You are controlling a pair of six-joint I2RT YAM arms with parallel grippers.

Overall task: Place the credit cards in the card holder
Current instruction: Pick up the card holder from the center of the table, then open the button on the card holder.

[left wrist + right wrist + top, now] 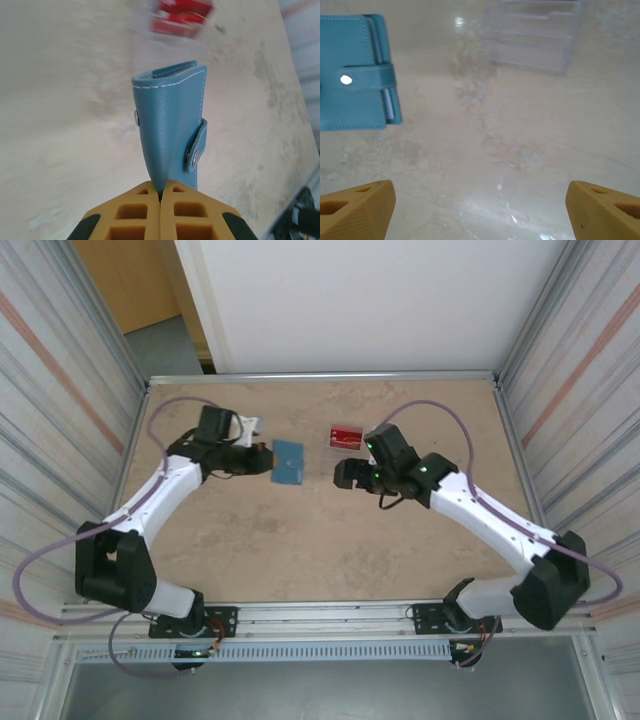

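Now: left hand (161,192) clamped tight on one edge of the teal card holder (170,135), snap tab fastened. Right hand (480,210) spread wide, gripping nothing, above bare counter (485,140). Red credit cards (346,436) lie just beyond it, apart from the holder.

Teal card holder (288,462), closed w/ snap tab; red credit cards (346,436) nr it, apart

My top camera looks down from above and behind my bases over the whole table (320,560). Both wrist cameras sit low and close: left faces right, right faces left, all 3 sharing the card holder (288,462).
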